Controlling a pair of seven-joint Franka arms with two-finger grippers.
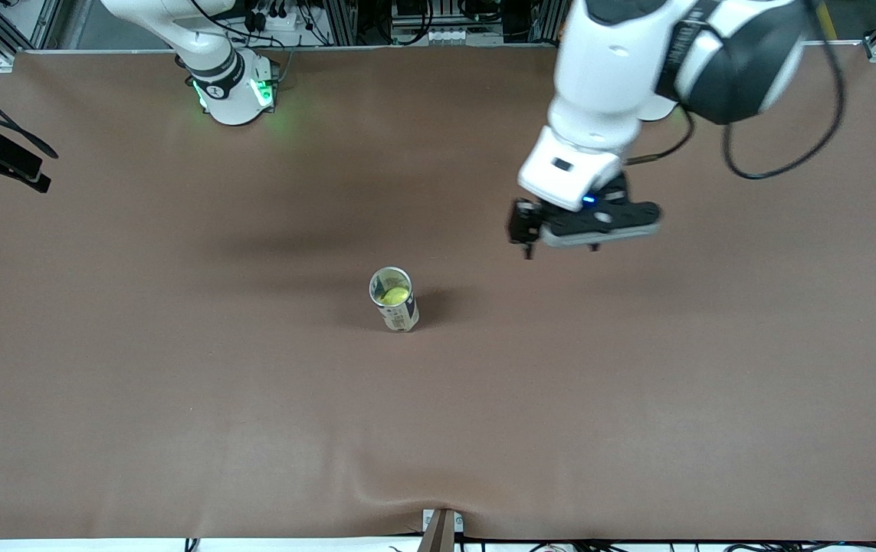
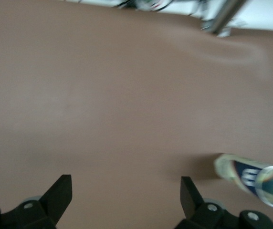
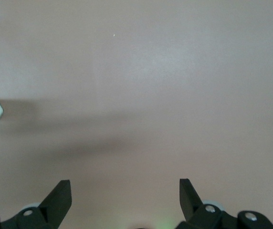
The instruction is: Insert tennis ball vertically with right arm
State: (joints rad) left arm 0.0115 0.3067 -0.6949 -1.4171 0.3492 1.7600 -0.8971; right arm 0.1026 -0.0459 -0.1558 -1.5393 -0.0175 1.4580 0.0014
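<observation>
Ball: tennis ball (image 1: 395, 294) inside upright can (image 1: 394, 300) mid-worktop (image 1: 177, 383)
Left gripper (image 1: 560, 244): jaws spread, over bare worktop
Right gripper (image 3: 125, 191): jaws spread, empty

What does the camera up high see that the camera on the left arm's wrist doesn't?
Only the front view shows the yellow tennis ball sitting inside the can, which stands upright, and the big white arms themselves. Only the left wrist view shows the left gripper from close up, jaws wide open, holding nothing. Both show the can and the brown table.
</observation>
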